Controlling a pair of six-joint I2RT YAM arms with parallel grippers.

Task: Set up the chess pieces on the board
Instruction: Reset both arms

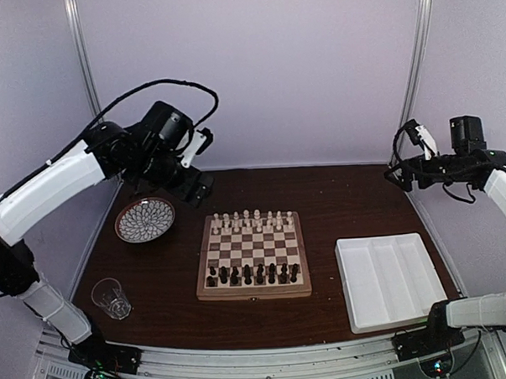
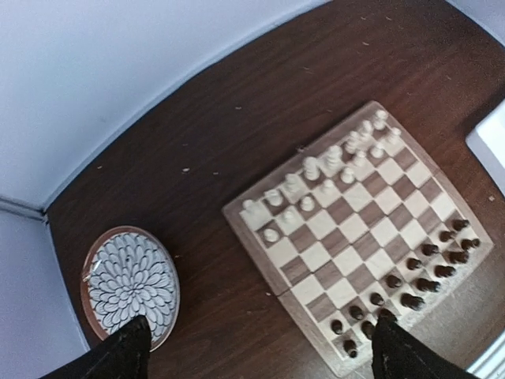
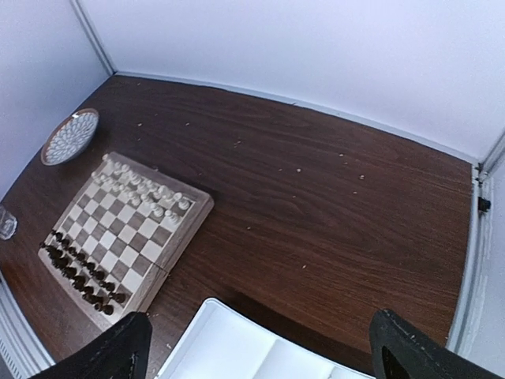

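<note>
Our left tool hangs wide and empty near the far left corner of the counter. The board sits mid-counter, chess pieces lined along two edges. Our right tool is wide and empty too. We should move high above them, bumping nothing.

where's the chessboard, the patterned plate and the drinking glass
chessboard (image 1: 252,250), top view, on its bare middle squares
patterned plate (image 1: 144,219), top view, on the middle of its petal pattern
drinking glass (image 1: 112,298), top view, on its clear body
</note>
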